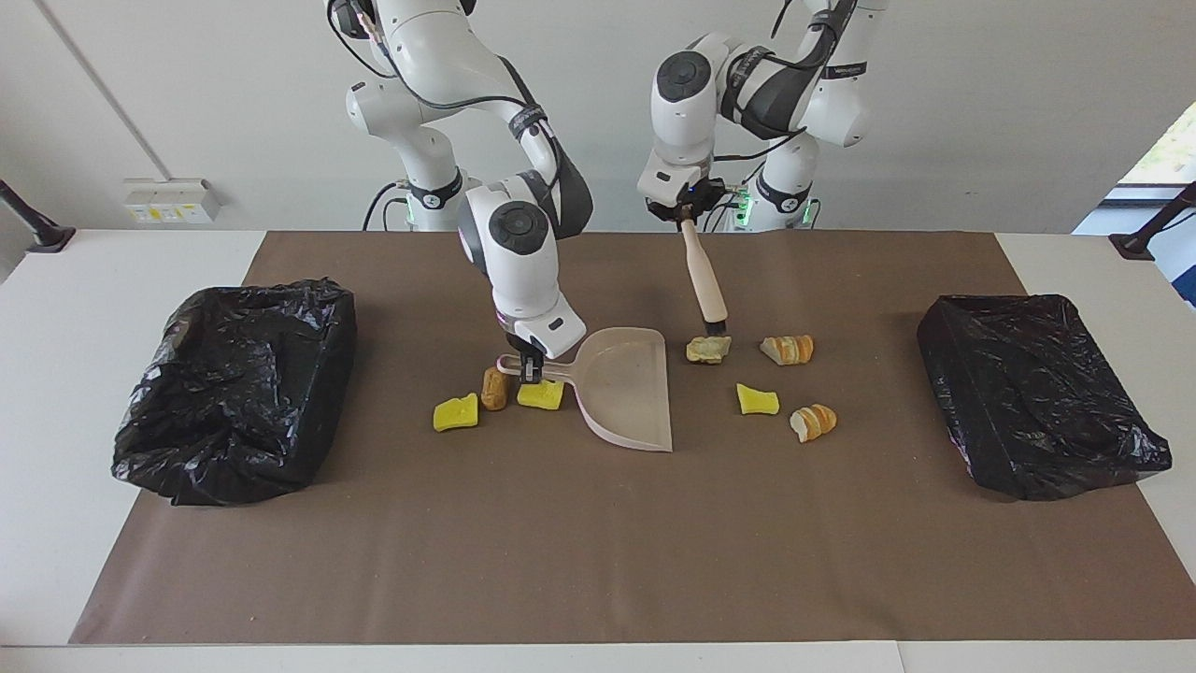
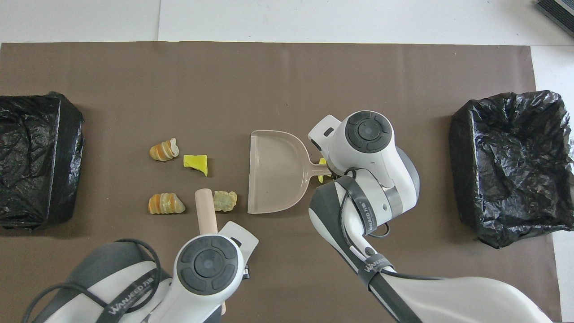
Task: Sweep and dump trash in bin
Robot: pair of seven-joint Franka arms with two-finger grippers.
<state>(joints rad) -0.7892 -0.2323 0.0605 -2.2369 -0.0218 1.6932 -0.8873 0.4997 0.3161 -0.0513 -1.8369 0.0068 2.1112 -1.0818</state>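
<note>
Brown mat (image 1: 598, 542) covers most of the table (image 1: 56, 393). Two bins lined with black bags: one (image 1: 234, 388) at the right arm's end, one (image 1: 1032, 393) at the left arm's end.

Beige dustpan (image 1: 631, 397) mid-mat, open mouth toward the left arm's end. Right gripper (image 1: 531, 366) clamped on its handle, the handle lifted a little, the pan's lip on the mat.

Beige brush (image 1: 705, 285) hangs slanted from the left gripper (image 1: 685, 213), jaws closed on the handle's top; black bristles are up in the air, well clear of the pale greenish lump (image 1: 708, 350).

Trash, seven bits, all on the mat, none in a bin:
- pale greenish lump, just beside the dustpan's mouth
- striped bread chunk (image 1: 788, 349) next to the lump, toward the left arm's end
- yellow wedge (image 1: 757, 399) and second striped chunk (image 1: 813, 422), farther from the robots than those two
- yellow wedge (image 1: 541, 395) under the dustpan handle
- brown cork-like cylinder (image 1: 493, 388) just beside it
- yellow wedge (image 1: 456, 412) next, toward the right arm's end

In the overhead view only the handle-side wedge (image 2: 321, 177) peeks out from under the right arm
</note>
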